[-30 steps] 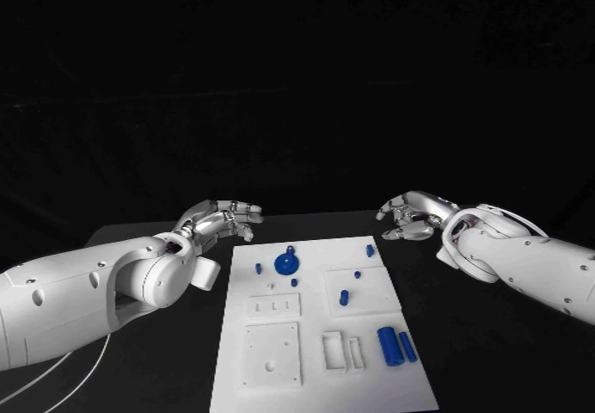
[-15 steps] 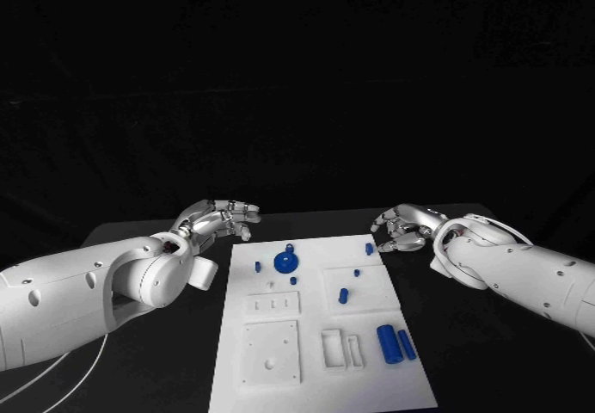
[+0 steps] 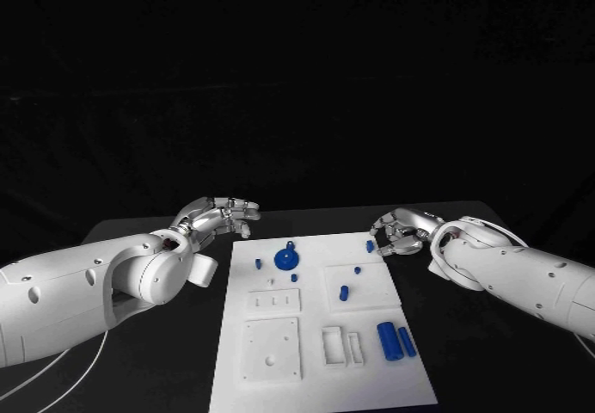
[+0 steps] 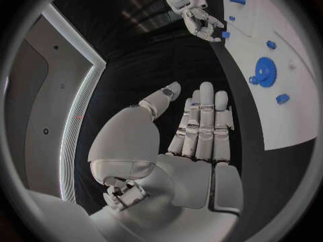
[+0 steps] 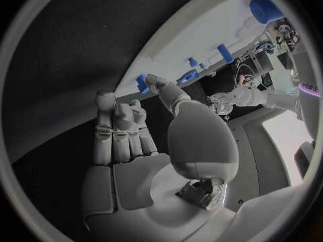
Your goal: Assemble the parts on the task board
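Observation:
The white task board (image 3: 325,254) lies in the middle of the black table. On it are a blue gear (image 3: 286,260), several small blue pegs such as one (image 3: 344,294), and two blue cylinders (image 3: 397,342) near the front right. My right hand (image 3: 403,231) hovers at the board's far right corner, fingers curled over a small blue part (image 3: 370,248). In the right wrist view the thumb tip (image 5: 156,81) is right beside that part (image 5: 142,83), with nothing gripped. My left hand (image 3: 221,217) floats off the board's far left corner, fingers straight, holding nothing (image 4: 188,140).
The board carries raised white blocks and slots, one square plate (image 3: 272,351) at the front left and a slotted holder (image 3: 342,348) beside the cylinders. Bare black table lies to both sides of the board.
My right hand has moved left and down to the board's far right corner, arriving over the small blue part. The left hand has barely shifted.

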### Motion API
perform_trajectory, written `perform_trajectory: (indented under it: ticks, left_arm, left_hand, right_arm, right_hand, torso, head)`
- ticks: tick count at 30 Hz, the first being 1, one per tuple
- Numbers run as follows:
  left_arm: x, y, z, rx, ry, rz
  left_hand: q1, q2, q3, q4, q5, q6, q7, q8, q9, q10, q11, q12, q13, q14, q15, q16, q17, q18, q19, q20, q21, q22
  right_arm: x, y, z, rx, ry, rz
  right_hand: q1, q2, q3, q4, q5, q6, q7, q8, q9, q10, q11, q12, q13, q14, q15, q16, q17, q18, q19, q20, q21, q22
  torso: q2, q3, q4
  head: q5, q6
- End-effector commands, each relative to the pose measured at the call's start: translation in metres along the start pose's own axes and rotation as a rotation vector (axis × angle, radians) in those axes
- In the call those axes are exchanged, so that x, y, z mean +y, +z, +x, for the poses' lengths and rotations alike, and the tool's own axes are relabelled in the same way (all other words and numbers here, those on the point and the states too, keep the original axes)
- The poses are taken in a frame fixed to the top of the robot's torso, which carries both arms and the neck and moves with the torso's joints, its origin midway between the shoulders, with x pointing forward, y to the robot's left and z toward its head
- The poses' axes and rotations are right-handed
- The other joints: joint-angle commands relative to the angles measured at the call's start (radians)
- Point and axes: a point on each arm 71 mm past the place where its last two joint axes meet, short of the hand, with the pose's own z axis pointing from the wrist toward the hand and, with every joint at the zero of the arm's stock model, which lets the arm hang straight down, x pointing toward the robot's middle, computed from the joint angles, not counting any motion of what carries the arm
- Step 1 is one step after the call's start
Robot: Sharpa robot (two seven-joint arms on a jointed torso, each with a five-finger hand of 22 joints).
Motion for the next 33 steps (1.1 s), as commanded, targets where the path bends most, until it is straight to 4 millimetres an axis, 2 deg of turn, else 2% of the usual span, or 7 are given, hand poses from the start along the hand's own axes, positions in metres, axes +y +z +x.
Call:
perform_trajectory:
  ticks: [1,10,16,19,30,33]
  left_arm:
    - [-0.001,0.000,0.002,0.018,-0.003,0.011]
    - [-0.001,0.001,0.003,0.019,-0.002,0.010]
    - [-0.001,0.001,0.003,0.019,-0.002,0.010]
    - [-0.001,0.002,0.003,0.020,-0.003,0.010]
    - [-0.001,0.001,0.003,0.020,-0.003,0.010]
    - [-0.001,0.001,0.003,0.022,-0.004,0.010]
  left_hand:
    - [-0.009,-0.001,0.001,0.003,-0.005,-0.006,0.001,-0.006,0.001,-0.001,0.004,-0.004,0.000,-0.006,0.001,0.003,-0.002,0.019,0.000,-0.006,0.003,0.012]
    - [-0.009,-0.001,0.001,0.003,-0.005,-0.007,0.001,-0.006,0.001,-0.001,0.005,-0.004,0.000,-0.006,0.001,0.003,-0.002,0.019,0.000,-0.006,0.004,0.012]
    - [-0.009,-0.001,0.002,0.003,-0.005,-0.007,0.001,-0.007,0.001,-0.001,0.005,-0.004,0.000,-0.006,0.001,0.003,-0.002,0.019,-0.001,-0.006,0.004,0.012]
    - [-0.009,-0.001,0.002,0.003,-0.005,-0.007,0.001,-0.007,0.001,-0.001,0.005,-0.004,0.000,-0.006,0.001,0.003,-0.002,0.019,-0.001,-0.006,0.004,0.012]
    - [-0.008,-0.001,0.002,0.003,-0.005,-0.007,0.001,-0.007,0.001,-0.001,0.005,-0.004,0.001,-0.007,0.001,0.004,-0.003,0.019,-0.001,-0.006,0.004,0.012]
    - [-0.008,-0.001,0.002,0.003,-0.005,-0.007,0.001,-0.006,0.002,-0.001,0.005,-0.004,0.001,-0.007,0.001,0.004,-0.003,0.019,-0.001,-0.006,0.004,0.012]
  right_arm:
    - [0.001,0.001,0.000,-0.005,-0.018,-0.012]
    - [0.003,0.006,0.003,0.002,-0.018,-0.011]
    - [0.003,0.008,0.008,0.018,-0.010,-0.009]
    - [0.003,0.008,0.011,0.027,-0.007,-0.007]
    - [0.002,0.007,0.015,0.045,-0.003,-0.005]
    - [0.002,0.007,0.015,0.048,-0.002,-0.005]
  right_hand:
    - [-0.006,0.006,-0.008,0.002,-0.013,-0.013,0.014,-0.002,-0.001,-0.010,0.000,0.005,-0.002,-0.003,0.005,-0.003,0.002,0.056,-0.003,0.003,0.001,0.019]
    - [-0.027,0.033,-0.004,0.004,-0.034,-0.006,0.012,0.002,-0.001,-0.006,-0.002,0.009,-0.005,0.001,0.003,-0.001,0.002,0.056,0.002,0.002,0.003,0.019]
    - [-0.045,0.051,0.002,0.005,-0.063,0.004,0.009,0.008,-0.001,-0.003,-0.005,0.012,-0.008,0.004,0.000,-0.001,0.003,0.056,0.005,0.001,0.004,0.018]
    - [-0.052,0.063,0.016,0.006,-0.109,0.012,0.006,0.012,-0.001,-0.002,-0.007,0.013,-0.010,0.005,-0.003,-0.001,0.003,0.056,0.007,0.000,0.004,0.018]
    - [-0.056,0.071,0.040,0.005,-0.132,0.027,0.001,0.019,-0.001,-0.001,-0.012,0.015,-0.013,0.006,-0.007,-0.002,0.004,0.056,0.008,-0.001,0.005,0.019]
    - [-0.058,0.077,0.053,0.005,-0.154,0.037,-0.003,0.024,0.000,0.000,-0.016,0.015,-0.014,0.007,-0.011,-0.002,0.005,0.056,0.009,-0.001,0.007,0.019]
  torso:
    - [0.002,-0.0001,0.0009]
    - [0.002,-0.0006,0.0024]
    - [0.007,0.0016,0.0051]
    - [0.007,0.0021,0.0046]
    - [0.004,0.0029,0.0030]
    - [0.005,0.0025,0.0027]
  head:
    - [-0.003,-0.003]
    - [-0.001,-0.012]
    - [-0.003,-0.013]
    - [-0.004,-0.014]
    - [-0.002,-0.020]
    - [-0.003,-0.020]
